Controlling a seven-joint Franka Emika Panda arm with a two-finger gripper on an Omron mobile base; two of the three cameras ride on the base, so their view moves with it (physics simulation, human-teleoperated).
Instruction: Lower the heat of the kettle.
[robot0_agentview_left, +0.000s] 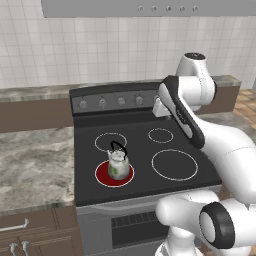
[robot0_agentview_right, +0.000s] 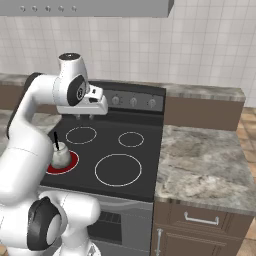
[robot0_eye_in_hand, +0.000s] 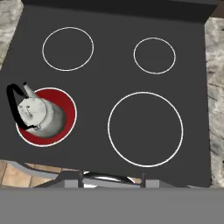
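Kettle: the kettle (robot0_agentview_left: 117, 165) (robot0_agentview_right: 60, 156) (robot0_eye_in_hand: 37, 114) stands upright on the front-left burner (robot0_agentview_left: 114, 174) (robot0_agentview_right: 64, 162) (robot0_eye_in_hand: 45, 116), its black arched handle up and a small knob on the lid. In the right base view the arm covers part of it.
Burner under kettle: the ring glows red all round the kettle's base; the kettle sits a little off its centre in the hand view.
Other burners: three rings are drawn as white outlines on the dark glass, a large one at the front right (robot0_agentview_left: 174, 164) (robot0_agentview_right: 118, 170) (robot0_eye_in_hand: 145, 129), a medium one at the back left (robot0_agentview_left: 110, 141) (robot0_agentview_right: 81, 135) (robot0_eye_in_hand: 68, 49) and a small one at the back right (robot0_agentview_left: 160, 135) (robot0_agentview_right: 131, 139) (robot0_eye_in_hand: 154, 55).
Stove: the stove (robot0_agentview_left: 145, 150) (robot0_agentview_right: 145, 155) (robot0_eye_in_hand: 105, 83) has a black top and a raised back panel carrying a row of round knobs (robot0_agentview_left: 121, 101) (robot0_agentview_right: 133, 102).
Hand: the hand (robot0_agentview_left: 161, 108) (robot0_agentview_right: 84, 115) hangs high above the front middle of the stove top, well away from the knob panel and well apart from the kettle. It points down at the glass. I cannot tell whether its fingers are spread or closed; nothing is between them.
Counter: the counter (robot0_agentview_left: 30, 165) (robot0_agentview_right: 205, 165) of speckled grey stone runs on both sides of the stove, with brown cabinet fronts below.
Wall: white tiles behind, and a grey hood (robot0_agentview_left: 150, 7) (robot0_agentview_right: 90, 7) above the stove.
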